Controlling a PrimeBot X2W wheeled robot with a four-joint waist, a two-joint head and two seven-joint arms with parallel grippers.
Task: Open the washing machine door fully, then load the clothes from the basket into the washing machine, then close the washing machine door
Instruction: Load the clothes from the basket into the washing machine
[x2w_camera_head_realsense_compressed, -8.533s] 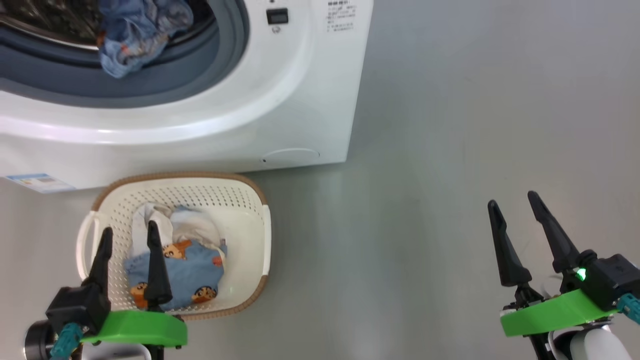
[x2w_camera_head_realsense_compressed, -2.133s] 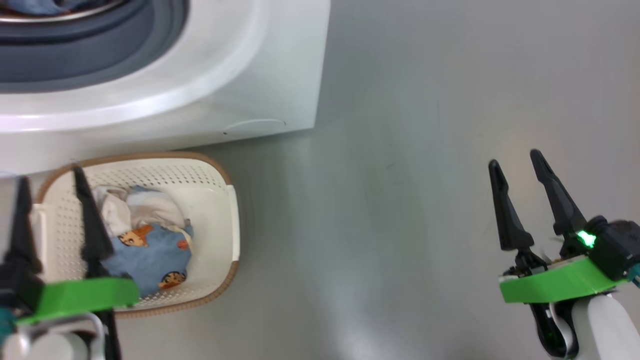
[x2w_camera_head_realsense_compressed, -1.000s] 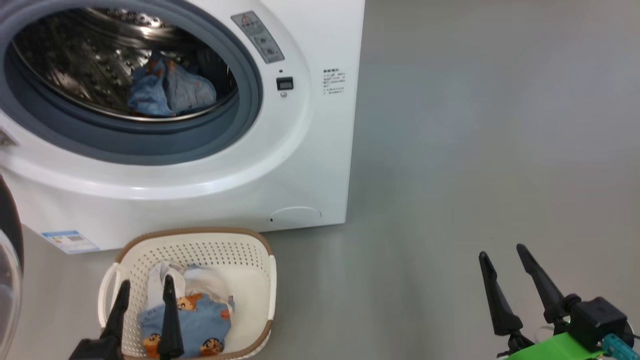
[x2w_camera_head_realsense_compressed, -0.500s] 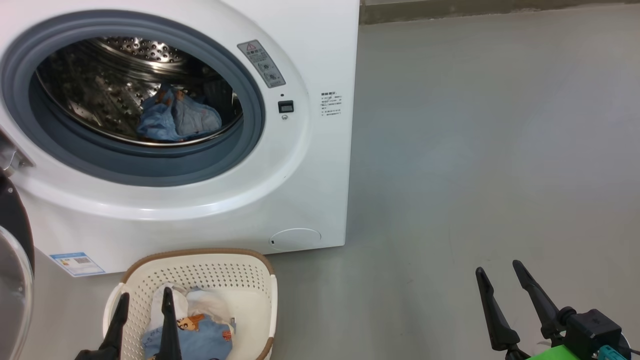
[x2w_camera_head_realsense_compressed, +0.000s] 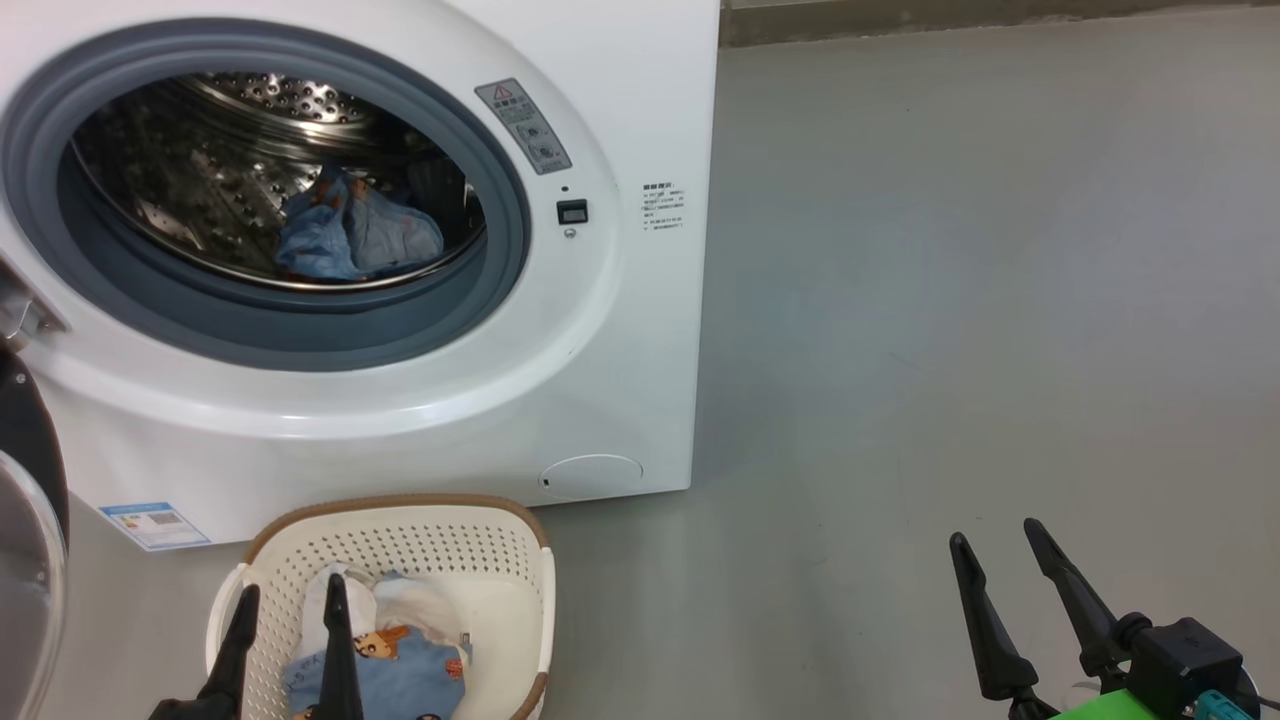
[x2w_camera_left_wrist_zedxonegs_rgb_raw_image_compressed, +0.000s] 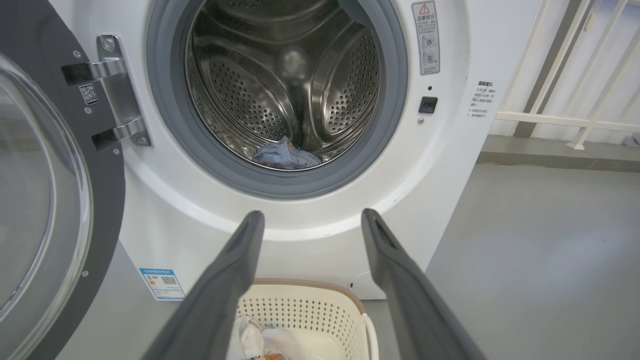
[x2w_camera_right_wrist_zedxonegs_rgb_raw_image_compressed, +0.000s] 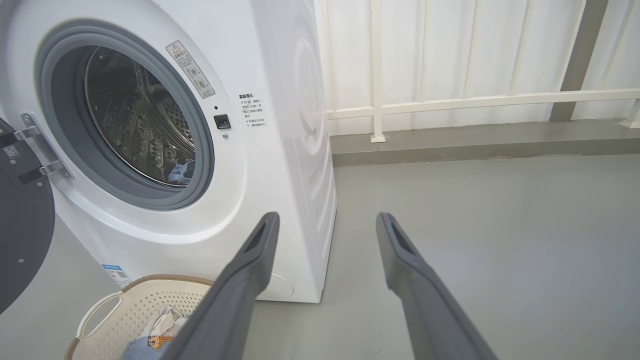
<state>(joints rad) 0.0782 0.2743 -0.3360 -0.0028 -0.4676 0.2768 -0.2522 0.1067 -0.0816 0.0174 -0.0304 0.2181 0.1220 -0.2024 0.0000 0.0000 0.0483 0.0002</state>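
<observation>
- The washing machine door (x2w_camera_left_wrist_zedxonegs_rgb_raw_image_compressed: 45, 200) stands swung wide at the left of the washing machine (x2w_camera_head_realsense_compressed: 620, 330).
- A blue garment (x2w_camera_head_realsense_compressed: 355, 235) lies low in the drum (x2w_camera_left_wrist_zedxonegs_rgb_raw_image_compressed: 280, 75).
- The clothes (x2w_camera_head_realsense_compressed: 390, 670) sit heaped in the basket (x2w_camera_head_realsense_compressed: 400, 530), which is on the floor (x2w_camera_head_realsense_compressed: 950, 300) by the machine's front.
- The left gripper (x2w_camera_head_realsense_compressed: 291, 586) hovers above the basket, fingers apart, empty.
- The right gripper (x2w_camera_head_realsense_compressed: 995, 533) hangs over bare floor, fingers apart, empty.
</observation>
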